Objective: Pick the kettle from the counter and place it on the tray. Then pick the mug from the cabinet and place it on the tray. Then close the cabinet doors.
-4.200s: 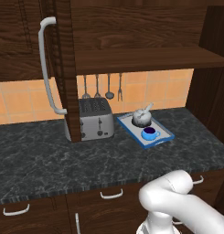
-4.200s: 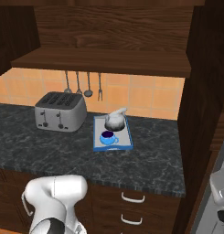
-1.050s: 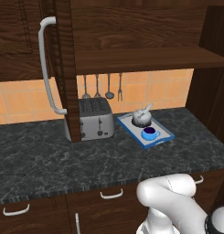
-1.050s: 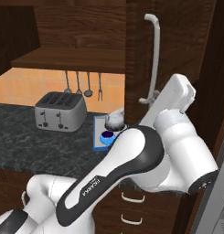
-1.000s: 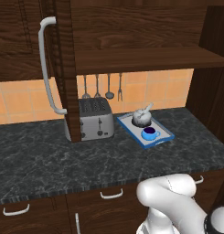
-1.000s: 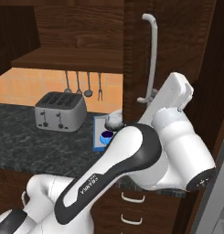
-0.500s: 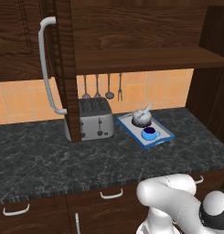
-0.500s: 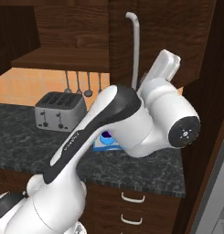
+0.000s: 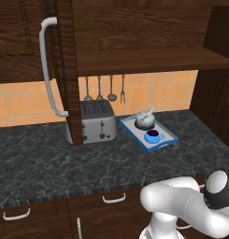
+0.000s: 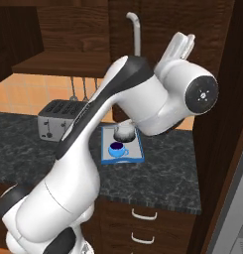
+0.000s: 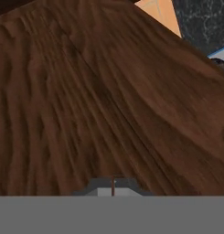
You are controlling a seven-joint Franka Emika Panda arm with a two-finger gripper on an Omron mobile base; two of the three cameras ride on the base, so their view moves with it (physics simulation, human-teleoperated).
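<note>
The blue-rimmed tray (image 9: 168, 138) lies on the dark counter (image 9: 64, 163) right of the toaster. On it stand the silver kettle (image 9: 145, 120) and the blue mug (image 9: 153, 136). In the right base view the arm partly covers the kettle (image 10: 125, 133), with the mug (image 10: 117, 149) in front of it. My gripper (image 11: 113, 188) is shut with nothing in it, its tips close against the woodgrain of the right cabinet door (image 10: 157, 22). That door's bar handle (image 10: 135, 30) shows beside the arm. The left cabinet door (image 9: 65, 70) stands open, edge-on, with its handle (image 9: 48, 70) facing out. The cabinet shelf (image 9: 144, 60) is bare.
A silver toaster (image 9: 97, 121) stands on the counter, behind and below the open left door. Utensils (image 9: 111, 91) hang on the orange tiled wall behind. Lower drawers with silver pulls (image 9: 113, 198) run under the counter edge. A tall wood panel (image 9: 218, 93) bounds the counter on the right.
In the right base view the right door and its handle have swung left, with my arm following against it. Tray, kettle, mug and left door have not moved.
</note>
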